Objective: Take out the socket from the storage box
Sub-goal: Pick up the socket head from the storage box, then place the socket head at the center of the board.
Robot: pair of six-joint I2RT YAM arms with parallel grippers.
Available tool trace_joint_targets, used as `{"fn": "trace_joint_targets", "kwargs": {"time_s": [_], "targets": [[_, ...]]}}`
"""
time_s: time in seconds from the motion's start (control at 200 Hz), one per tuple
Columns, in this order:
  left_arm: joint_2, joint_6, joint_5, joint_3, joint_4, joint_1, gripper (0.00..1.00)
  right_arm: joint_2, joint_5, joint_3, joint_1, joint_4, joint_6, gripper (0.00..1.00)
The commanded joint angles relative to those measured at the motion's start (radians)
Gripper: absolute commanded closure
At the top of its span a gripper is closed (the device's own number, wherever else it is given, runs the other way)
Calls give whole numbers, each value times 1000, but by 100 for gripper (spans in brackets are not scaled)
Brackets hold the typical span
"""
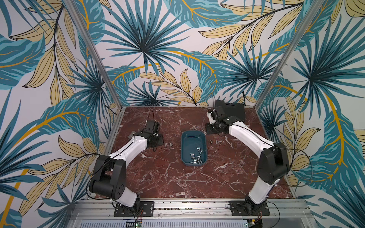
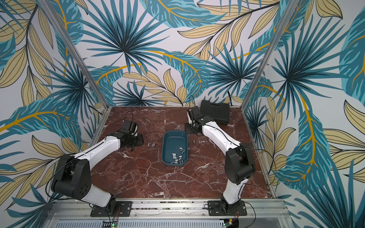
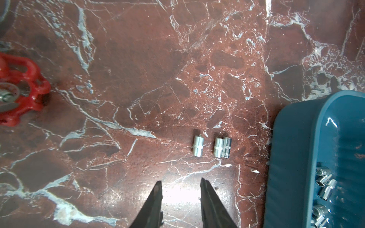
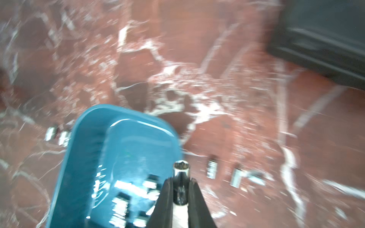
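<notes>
The right gripper [image 4: 181,179] grasps one socket [image 4: 181,167], seemingly just above the rim of the storage box [image 4: 85,126]; this view is blurred. The left gripper [image 3: 180,183] is parted and empty over free table [image 3: 138,79]. The black case [image 4: 325,39] lies far behind.

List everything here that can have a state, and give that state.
storage box: lidless, upright.
sockets in the box: loose, heaped at the end nearer the robot.
socket: held in the right gripper.
right gripper: shut on the socket.
left gripper: open, empty.
sockets on the table: lying on their sides, outside the box.
black tool case: closed.
</notes>
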Motion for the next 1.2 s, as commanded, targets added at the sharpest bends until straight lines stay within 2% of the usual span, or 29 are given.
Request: {"fn": "trace_joint_targets", "kwargs": {"time_s": [0.0, 0.115, 0.341, 0.571, 1.192], "targets": [[-31, 16, 15, 36, 3, -5, 64, 4, 16, -112, -51, -30, 16, 88], [-28, 17, 17, 43, 4, -14, 64, 8, 18, -182, -103, -23, 30, 88], [-18, 15, 17, 50, 3, -31, 64, 64, 25, -249, -119, 4, 49, 88], [-9, 15, 17, 52, 4, -47, 64, 100, 50, -267, -129, 12, 76, 87], [6, 12, 14, 52, 7, -67, 64, 150, 20, -260, -142, -1, 82, 81]]}}
